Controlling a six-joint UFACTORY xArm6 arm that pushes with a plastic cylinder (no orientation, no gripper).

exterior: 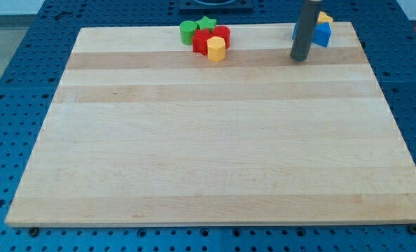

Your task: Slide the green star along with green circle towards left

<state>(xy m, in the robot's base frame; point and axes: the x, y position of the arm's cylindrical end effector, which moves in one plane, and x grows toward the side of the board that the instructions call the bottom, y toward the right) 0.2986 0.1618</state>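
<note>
A pale wooden board (215, 140) fills most of the frame, its planks showing as lengthwise bands of lighter and slightly darker grain, and it rests on a blue table (12, 105) dotted with rows of small holes. The dark rod (306, 28) comes down from the top edge in the upper right of the frame, a smooth grey cylinder, and the tip (300, 59) meets the board near its far edge; the rod has no jaws to open or close and holds nothing, and the tip touches no block. Just behind the rod at the upper right sit a blue block (323, 34), whose shape cannot be made out, and a yellow block (324, 17) showing only as a sliver above it. Well apart from the tip, toward the upper centre of the frame, a tight cluster of blocks lies at the board's far edge. The green circle (188, 31) is a short smooth cylinder at the cluster's left end, and the green star (206, 24) sits just beside it on the right, its points visible at the very top of the board. Below and right of them are red blocks (211, 36), pressed together, their shapes unclear, and a yellow hexagon (216, 48) stands at the cluster's lower edge, touching the red.
</note>
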